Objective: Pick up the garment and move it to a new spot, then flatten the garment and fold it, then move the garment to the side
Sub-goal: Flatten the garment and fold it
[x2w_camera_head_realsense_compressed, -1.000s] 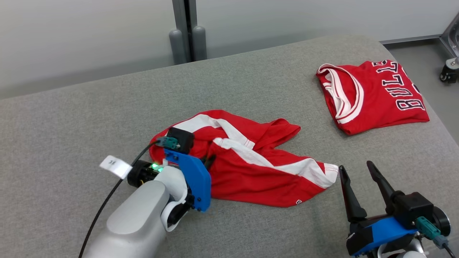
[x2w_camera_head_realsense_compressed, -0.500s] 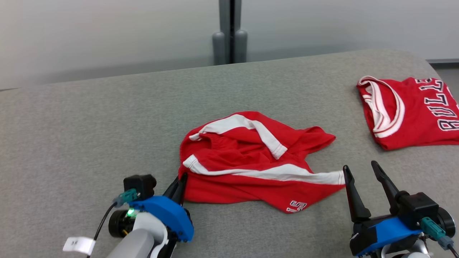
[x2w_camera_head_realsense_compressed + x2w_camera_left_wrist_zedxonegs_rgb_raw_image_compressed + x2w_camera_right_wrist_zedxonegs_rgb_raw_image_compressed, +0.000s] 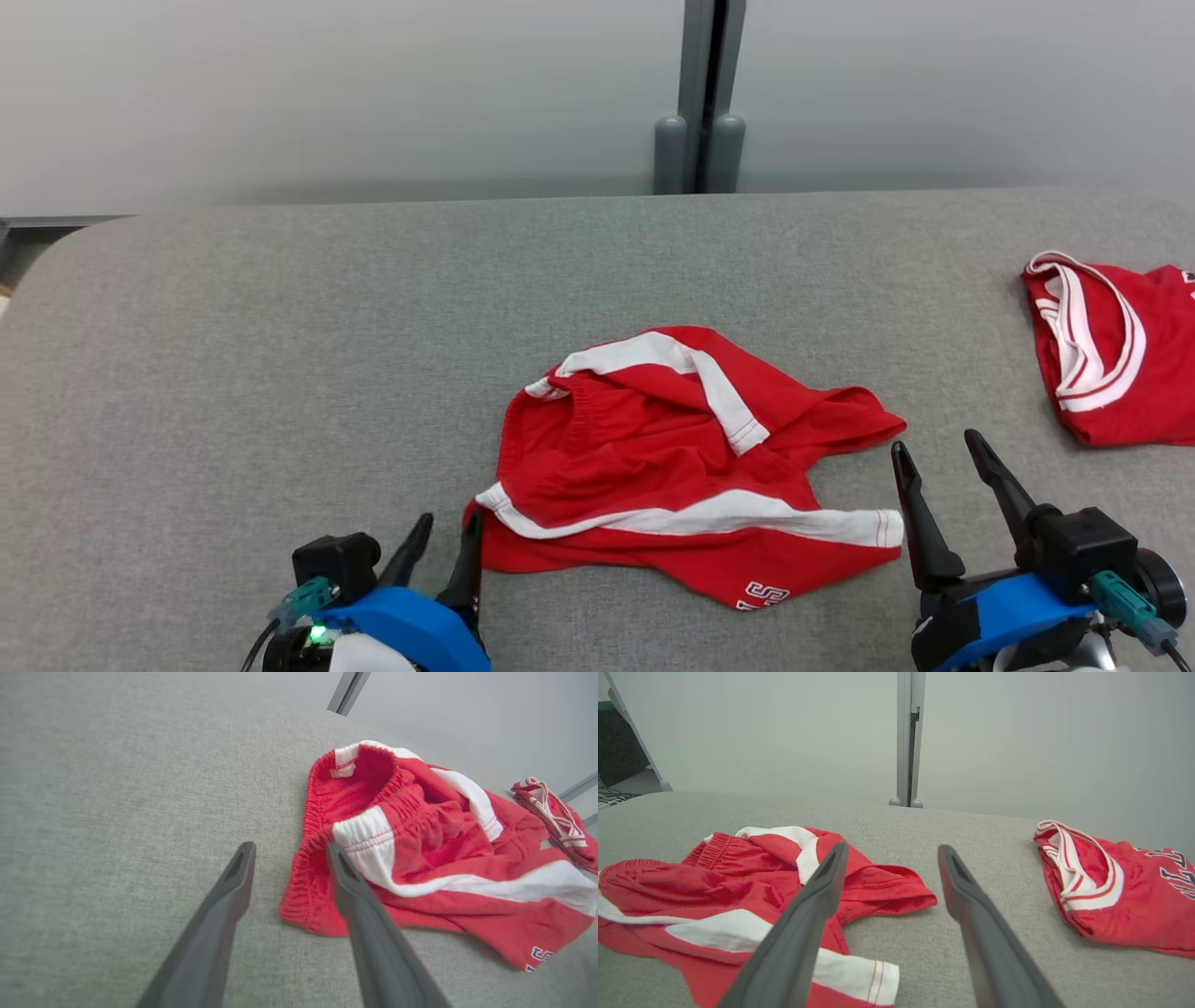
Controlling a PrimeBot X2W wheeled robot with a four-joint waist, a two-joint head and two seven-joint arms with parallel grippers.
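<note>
Crumpled shorts (image 3: pixel 653 448), long axis left-right, waistband leftward; left fingers (image 3: pixel 470 560), right fingers (image 3: pixel 920 523) spread, empty.

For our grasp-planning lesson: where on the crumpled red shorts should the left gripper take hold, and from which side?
Probably the gathered waistband edge of the red shorts, from the robot's left: it bunches up thick off the grey table beside the left gripper, whose jaws stand open.

Grey padded table (image 3: pixel 280 327), pale wall (image 3: pixel 327 93)
</note>
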